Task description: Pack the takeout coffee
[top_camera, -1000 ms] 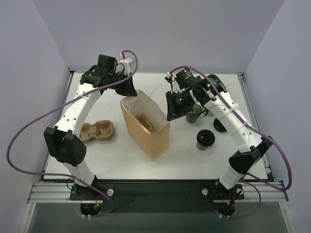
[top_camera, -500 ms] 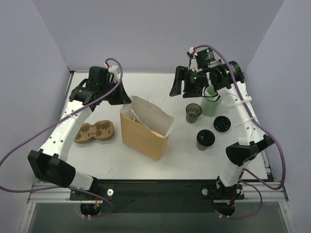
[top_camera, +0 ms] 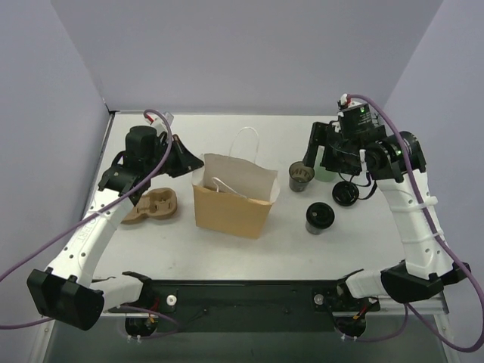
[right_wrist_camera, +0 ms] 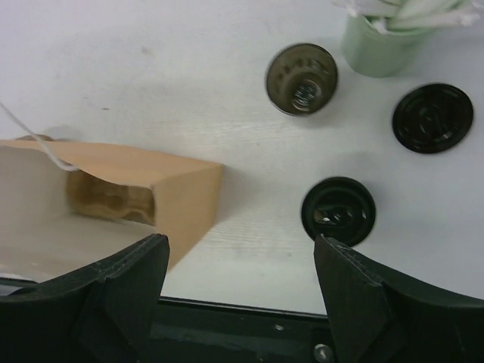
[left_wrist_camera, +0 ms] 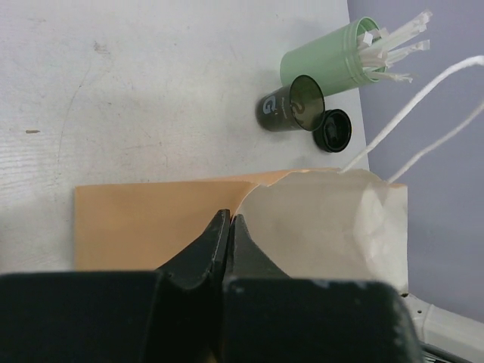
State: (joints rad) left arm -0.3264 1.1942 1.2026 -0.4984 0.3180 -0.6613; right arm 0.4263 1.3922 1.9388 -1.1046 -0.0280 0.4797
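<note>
This was a robotics lab test cell, not a home or a shop. A bare white table (top_camera: pixel 227 246) sat boxed in on three sides by plain, pale lavender walls (top_camera: pixel 242 53) with no windows, shelves or decoration. Two white and black robot arms, the left arm (top_camera: pixel 91 227) and the right arm (top_camera: pixel 412 219), were bolted to a metal rail (top_camera: pixel 242 291) along the near edge, and loose purple cables (top_camera: pixel 19 249) trailed from them. The few items on the table looked like staged props: a tan paper bag (top_camera: pixel 231 208), a moulded-pulp cup tray (top_camera: pixel 151 206), a green cup of white sticks (left_wrist_camera: pixel 333 60) and a lidded takeout coffee (top_camera: pixel 319 218).
</note>
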